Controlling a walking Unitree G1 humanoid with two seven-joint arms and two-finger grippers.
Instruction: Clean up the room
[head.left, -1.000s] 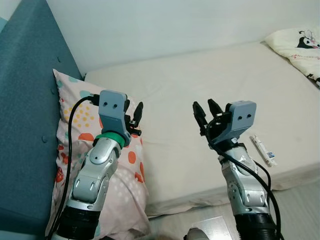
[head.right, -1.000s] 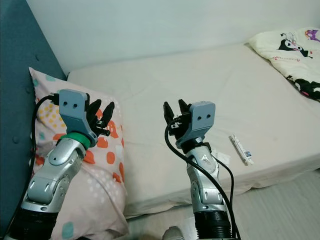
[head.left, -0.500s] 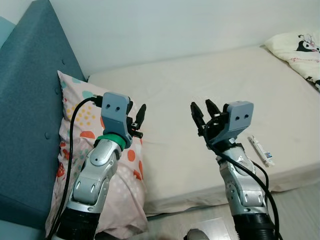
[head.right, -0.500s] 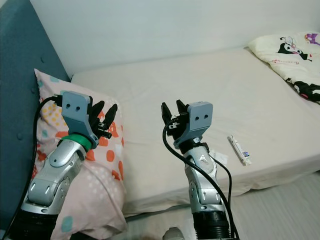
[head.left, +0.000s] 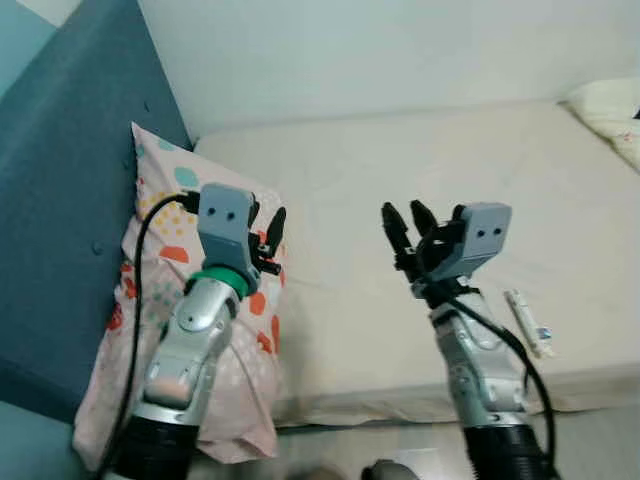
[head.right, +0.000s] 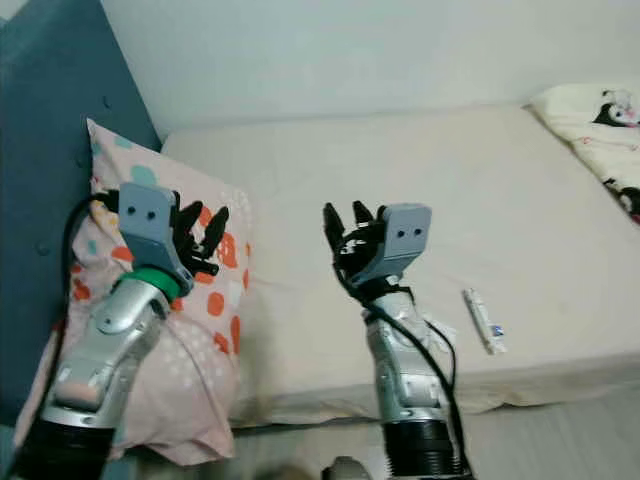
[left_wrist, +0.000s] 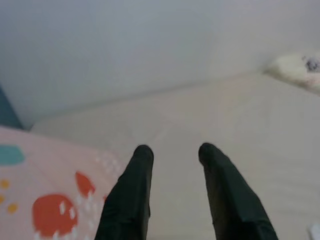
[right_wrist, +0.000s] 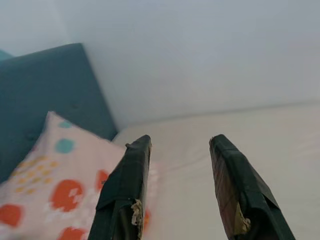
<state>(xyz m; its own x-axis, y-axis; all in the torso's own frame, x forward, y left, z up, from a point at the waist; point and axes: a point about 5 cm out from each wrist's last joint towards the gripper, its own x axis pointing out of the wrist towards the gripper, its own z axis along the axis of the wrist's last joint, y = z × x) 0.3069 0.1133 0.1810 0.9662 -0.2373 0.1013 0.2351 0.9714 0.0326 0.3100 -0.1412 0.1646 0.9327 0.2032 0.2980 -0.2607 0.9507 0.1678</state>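
Awaiting pickup: tube (head.left: 526, 322) on bed (head.left: 400, 160), pillow (head.left: 150, 240) slumped against headboard (head.left: 70, 180); left gripper (head.left: 266, 236) and right gripper (head.left: 408, 232) raised, fingers open, empty; tidying apparently unstarted.

Teal headboard (head.left: 70, 180) & white wall (head.left: 380, 50) behind.

The small tube (head.right: 484, 321) on the bed (head.right: 520, 220) is too small to read; the printed blanket (head.right: 600, 125) is cut off by the edge.
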